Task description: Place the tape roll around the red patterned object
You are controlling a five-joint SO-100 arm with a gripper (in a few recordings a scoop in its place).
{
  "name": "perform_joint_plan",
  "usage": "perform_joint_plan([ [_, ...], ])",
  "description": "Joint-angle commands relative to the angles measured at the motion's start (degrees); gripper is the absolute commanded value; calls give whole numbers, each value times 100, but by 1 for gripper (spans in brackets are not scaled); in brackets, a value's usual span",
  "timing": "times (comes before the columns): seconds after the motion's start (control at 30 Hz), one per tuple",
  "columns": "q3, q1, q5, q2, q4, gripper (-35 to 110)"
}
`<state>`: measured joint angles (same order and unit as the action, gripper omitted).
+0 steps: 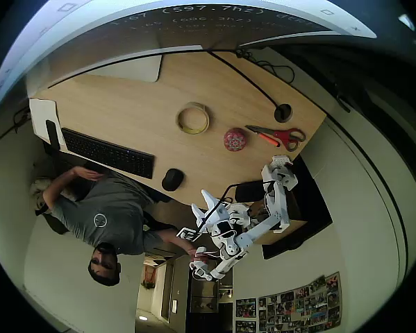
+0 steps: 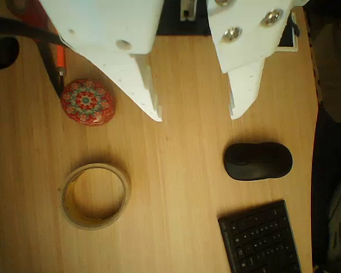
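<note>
Nothing of the task looks done yet: the tape roll [image 2: 95,195] lies flat on the wooden desk [image 2: 181,187] with its centre bare, and the red patterned object [image 2: 87,102] sits apart from it, unringed. The end effector [image 2: 196,116] hangs above the desk with its white fingers [image 2: 149,94] spread and nothing between them, over bare wood to the right of both things in the wrist view. What is left, by my reading, is the whole job: reaching the roll, gripping its rim, carrying it across and lowering it so the dome stands inside the ring. The wrist view gives the close detail, the mandala-like dotted pattern on the dome, the roll's wide open centre, and a black mouse [image 2: 257,161] and a keyboard [image 2: 261,239] corner nearby. The overhead view gives the layout instead: the roll [image 1: 193,118] and the dome [image 1: 235,139] near the middle of the desk, red-handled scissors [image 1: 280,135] just beside the dome, and a person [image 1: 100,211] seated at the desk's edge.
</note>
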<state>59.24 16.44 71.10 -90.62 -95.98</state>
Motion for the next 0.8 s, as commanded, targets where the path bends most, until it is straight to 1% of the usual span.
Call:
perform_joint_plan([
  [0.0,1758,3981,1160,-2496,2725,0],
  [0.23,1846,3885,1301,-2531,2716,0],
  [0.57,2136,3964,1125,-2637,2795,0],
  [0.77,2021,3955,1116,-2549,2786,0],
])
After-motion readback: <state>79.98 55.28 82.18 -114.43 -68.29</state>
